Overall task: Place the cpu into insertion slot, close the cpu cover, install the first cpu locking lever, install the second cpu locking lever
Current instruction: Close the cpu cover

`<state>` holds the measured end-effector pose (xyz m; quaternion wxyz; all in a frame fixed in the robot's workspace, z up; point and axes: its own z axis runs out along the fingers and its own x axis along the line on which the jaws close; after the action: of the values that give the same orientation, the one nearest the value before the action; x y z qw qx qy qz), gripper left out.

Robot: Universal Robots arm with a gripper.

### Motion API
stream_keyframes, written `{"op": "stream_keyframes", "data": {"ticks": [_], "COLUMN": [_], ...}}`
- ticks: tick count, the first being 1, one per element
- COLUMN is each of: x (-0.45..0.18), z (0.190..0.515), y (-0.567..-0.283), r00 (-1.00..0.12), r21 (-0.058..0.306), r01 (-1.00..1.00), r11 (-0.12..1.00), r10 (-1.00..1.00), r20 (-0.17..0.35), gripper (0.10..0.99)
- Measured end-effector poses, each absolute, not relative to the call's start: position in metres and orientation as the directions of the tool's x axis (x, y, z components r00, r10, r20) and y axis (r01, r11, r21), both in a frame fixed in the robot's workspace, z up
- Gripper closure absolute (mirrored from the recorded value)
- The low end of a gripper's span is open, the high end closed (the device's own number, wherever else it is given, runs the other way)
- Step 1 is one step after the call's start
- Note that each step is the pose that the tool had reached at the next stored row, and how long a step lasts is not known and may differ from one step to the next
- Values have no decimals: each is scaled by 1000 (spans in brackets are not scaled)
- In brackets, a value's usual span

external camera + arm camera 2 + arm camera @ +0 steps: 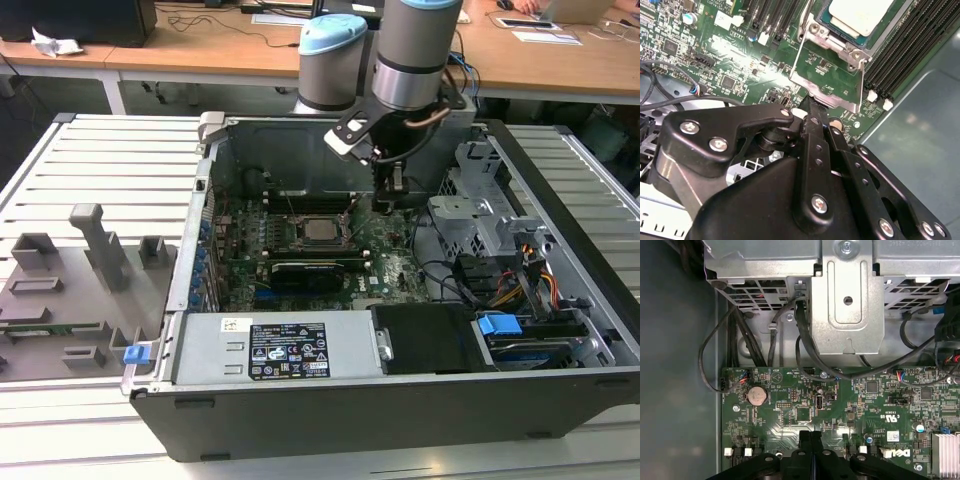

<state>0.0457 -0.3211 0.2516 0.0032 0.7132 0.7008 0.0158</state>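
Exterior view from above the open case (400, 410); both wrist views close over its motherboard (740, 65) (790, 412), gripper (810, 107) (811, 436) in foreground.

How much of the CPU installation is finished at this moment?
Done: the cpu lies in the insertion slot. In hand: the gripper, shut, is at the free edge of the cpu cover, which stands open, tilted up from the socket. Left: the cover is not closed, so both locking levers remain to install.

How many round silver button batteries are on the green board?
1. The button battery sits on the green board, near the edge by the black cables. More could hide under the tool.
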Motion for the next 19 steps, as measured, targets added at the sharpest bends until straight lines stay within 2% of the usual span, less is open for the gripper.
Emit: {"op": "stream_keyframes", "data": {"ticks": [19], "x": [38], "z": [252], "y": [-321], "r00": [17], "r21": [27], "r01": [999], "r11": [-18], "r10": [1000], "r20": [18], "gripper": [980]}}
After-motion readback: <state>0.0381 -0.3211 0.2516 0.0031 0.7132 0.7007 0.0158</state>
